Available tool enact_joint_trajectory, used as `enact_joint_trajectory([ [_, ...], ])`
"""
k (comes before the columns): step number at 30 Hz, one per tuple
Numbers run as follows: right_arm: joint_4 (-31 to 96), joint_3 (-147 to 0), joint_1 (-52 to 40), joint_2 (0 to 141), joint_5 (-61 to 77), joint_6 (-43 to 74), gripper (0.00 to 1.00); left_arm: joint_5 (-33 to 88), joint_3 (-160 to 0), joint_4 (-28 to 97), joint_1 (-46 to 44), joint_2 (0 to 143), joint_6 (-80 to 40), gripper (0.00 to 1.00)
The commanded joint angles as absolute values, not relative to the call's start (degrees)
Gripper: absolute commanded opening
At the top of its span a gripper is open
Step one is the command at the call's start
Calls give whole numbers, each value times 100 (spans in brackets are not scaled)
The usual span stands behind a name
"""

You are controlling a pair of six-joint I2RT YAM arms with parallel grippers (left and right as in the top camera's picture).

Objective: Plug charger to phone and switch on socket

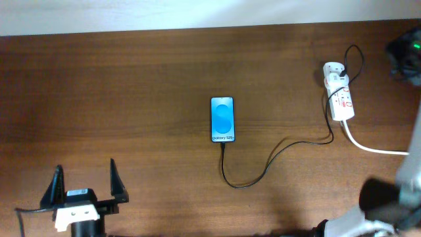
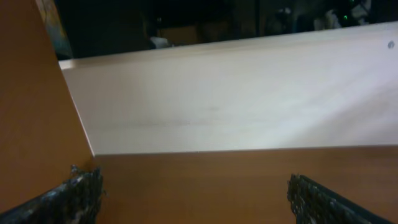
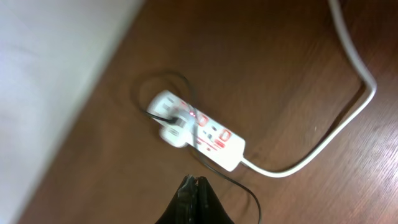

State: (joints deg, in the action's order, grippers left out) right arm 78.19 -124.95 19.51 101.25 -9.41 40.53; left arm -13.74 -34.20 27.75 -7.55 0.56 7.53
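The phone (image 1: 222,119) lies flat mid-table, its blue screen lit. The charger (image 1: 263,174), a thin black cable, runs from the phone's near edge in a loop to the right and up to the socket (image 1: 339,91); its tip sits at the phone's bottom edge. The socket is a white strip with red marks at the far right and also shows in the right wrist view (image 3: 198,129), with a white adapter plugged in. My right gripper (image 3: 197,181) is shut and empty, held above the table to the right of the socket. My left gripper (image 1: 85,179) is open and empty at the front left.
A thick white cord (image 1: 375,148) leaves the socket toward the right edge; it also shows in the right wrist view (image 3: 323,146). A white wall (image 2: 236,93) stands along the table's far edge. My right gripper is at the far right corner.
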Motion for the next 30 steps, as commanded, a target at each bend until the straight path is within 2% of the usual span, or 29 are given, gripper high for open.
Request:
enact_joint_trajectory([
  [1, 7885, -12508, 1951, 9098, -1094, 4080, 4, -1308, -2672, 2335, -773, 40, 674, 99],
  [4, 7686, -12508, 1951, 8158, -1079, 4077, 4, -1288, -1542, 884, -773, 40, 458, 99],
  [5, 7505, -12508, 1951, 7714, -1076, 4080, 4, -1288, -1002, 40, -773, 40, 193, 99],
  [8, 6860, -12508, 1951, 6923, -902, 4077, 4, -1238, -27, -1105, -779, 40, 62, 99],
  [11, 6263, -12508, 1951, 6390, -801, 4075, 4, -1116, -54, -799, -773, 67, 62, 99],
  [15, 6281, -12505, 1951, 6121, -751, 4036, 4, -1170, -54, -137, -773, 67, 67, 99],
  [18, 6300, -12486, 1949, 6104, 5, 4036, 4, -1179, -54, 329, -773, 67, 64, 99],
  [30, 5793, -11122, 1946, 5050, 395, 4040, 4, -1164, -54, 375, -773, 89, 86, 99],
])
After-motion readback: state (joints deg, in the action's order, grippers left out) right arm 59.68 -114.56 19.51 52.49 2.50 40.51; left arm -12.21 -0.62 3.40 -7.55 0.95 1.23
